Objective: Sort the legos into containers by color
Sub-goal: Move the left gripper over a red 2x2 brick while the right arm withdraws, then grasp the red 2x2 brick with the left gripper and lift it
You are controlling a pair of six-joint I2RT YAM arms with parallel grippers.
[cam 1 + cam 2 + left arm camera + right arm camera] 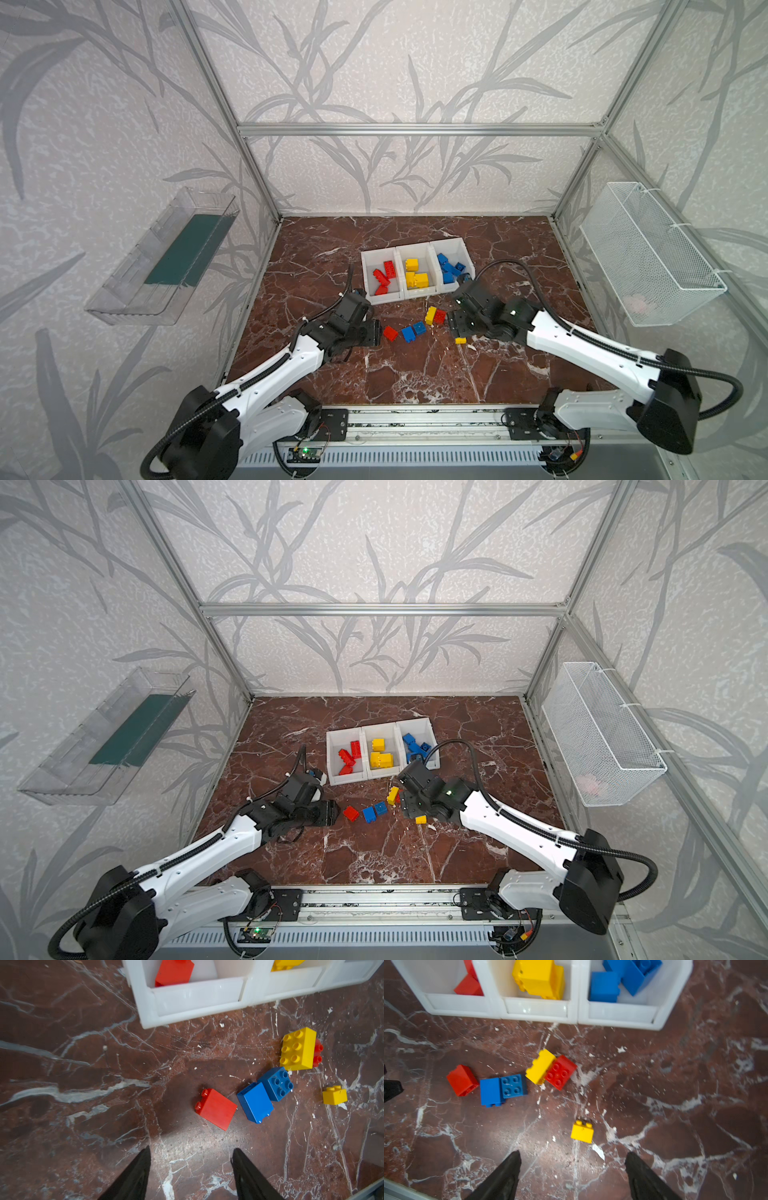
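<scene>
Fingers of left gripper: apart, empty, facing red lego; right gripper likewise apart, by small yellow lego (six loose). Step: pickup, by my judgement. Next: descend, clamp, carry to matching containers.

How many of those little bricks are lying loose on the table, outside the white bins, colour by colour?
Red: 2, the red brick on its side and the studs-up red brick.
Blue: 2, the blue brick on its side and the studs-up blue brick.
Yellow: 2, the long yellow brick and the small yellow brick.
Total: 6.
</scene>
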